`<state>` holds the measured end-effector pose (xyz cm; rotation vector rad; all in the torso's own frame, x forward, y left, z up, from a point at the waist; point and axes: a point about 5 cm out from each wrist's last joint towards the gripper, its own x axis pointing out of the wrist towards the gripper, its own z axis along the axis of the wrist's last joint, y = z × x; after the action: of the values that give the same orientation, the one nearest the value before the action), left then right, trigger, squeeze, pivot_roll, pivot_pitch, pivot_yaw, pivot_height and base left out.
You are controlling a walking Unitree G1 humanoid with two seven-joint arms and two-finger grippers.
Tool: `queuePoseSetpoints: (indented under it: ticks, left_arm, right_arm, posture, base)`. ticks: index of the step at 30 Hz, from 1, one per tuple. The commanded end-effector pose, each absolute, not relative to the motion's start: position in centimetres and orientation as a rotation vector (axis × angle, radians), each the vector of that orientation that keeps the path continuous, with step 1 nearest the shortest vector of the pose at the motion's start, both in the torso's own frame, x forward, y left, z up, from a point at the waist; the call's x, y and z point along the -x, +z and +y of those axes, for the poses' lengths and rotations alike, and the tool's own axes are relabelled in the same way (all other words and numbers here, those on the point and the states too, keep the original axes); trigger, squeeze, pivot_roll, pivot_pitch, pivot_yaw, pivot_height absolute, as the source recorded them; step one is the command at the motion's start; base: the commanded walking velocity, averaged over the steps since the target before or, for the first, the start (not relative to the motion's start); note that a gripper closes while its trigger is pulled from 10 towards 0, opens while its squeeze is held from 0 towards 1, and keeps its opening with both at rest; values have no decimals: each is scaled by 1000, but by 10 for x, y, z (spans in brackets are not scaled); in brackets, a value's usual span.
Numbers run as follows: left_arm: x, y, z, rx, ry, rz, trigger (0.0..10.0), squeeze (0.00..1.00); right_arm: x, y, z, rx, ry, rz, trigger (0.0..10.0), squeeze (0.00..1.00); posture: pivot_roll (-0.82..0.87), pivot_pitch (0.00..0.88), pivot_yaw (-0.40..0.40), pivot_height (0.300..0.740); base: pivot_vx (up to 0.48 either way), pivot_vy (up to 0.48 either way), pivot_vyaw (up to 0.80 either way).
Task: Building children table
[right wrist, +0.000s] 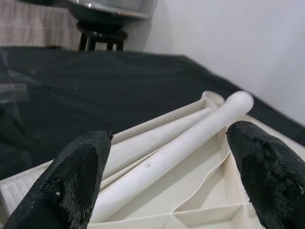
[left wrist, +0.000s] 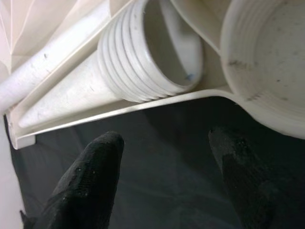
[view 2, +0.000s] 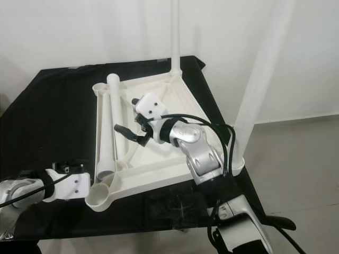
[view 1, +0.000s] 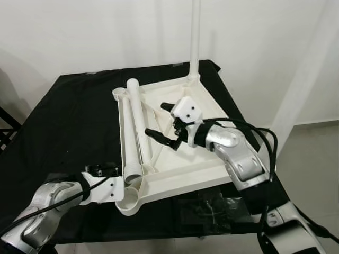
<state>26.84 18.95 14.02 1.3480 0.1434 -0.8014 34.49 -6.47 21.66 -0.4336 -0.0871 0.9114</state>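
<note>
Left eye view: tabletop (view 1: 180, 169) lies upside down on the black desk (view 1: 69, 121), loose legs (view 1: 135, 127) resting inside. We judge leg-fitting underway. Right gripper (view 1: 164, 123) hovers, spread and empty; left gripper (left wrist: 164, 176), released, nears the corner socket (view 1: 128, 200). Next: grasp a leg.

Both arms are silver metal with rounded, glossy shells, and black cables loop loosely along them. Each wrist ends in a boxy white housing dotted with small dark screws. The right pincer (view 1: 165, 120) and left pincer (left wrist: 162, 183) have long black fingers with a rough, matte, grainy surface.
</note>
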Motion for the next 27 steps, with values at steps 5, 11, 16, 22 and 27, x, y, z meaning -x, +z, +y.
queuePoseSetpoints:
  ticks: [5,11,16,22,27]
  left_arm:
    - [-278,138,187,-1402,-842,159,10000,0]
    - [-287,136,178,-1404,-871,147,10000,0]
    - [-289,135,172,-1412,-916,152,10000,0]
    - [-286,127,158,-1416,-1076,220,10000,0]
    - [-284,124,159,-1437,-1111,267,10000,0]
  right_arm:
    - [-344,212,-51,424,923,-48,10000,0]
    - [-345,208,-46,405,908,-24,10000,0]
    - [-345,207,-46,398,903,-13,10000,0]
    - [-353,204,-52,390,821,33,10000,0]
    - [-354,204,-54,388,805,43,10000,0]
  posture:
    - [-36,48,82,740]
    - [-37,50,88,740]
    - [-37,52,87,740]
    - [-43,53,96,740]
    - [-47,55,100,740]
  base:
    - [0,0,0]
    - [0,0,0]
    - [0,0,0]
    - [0,0,0]
    - [0,0,0]
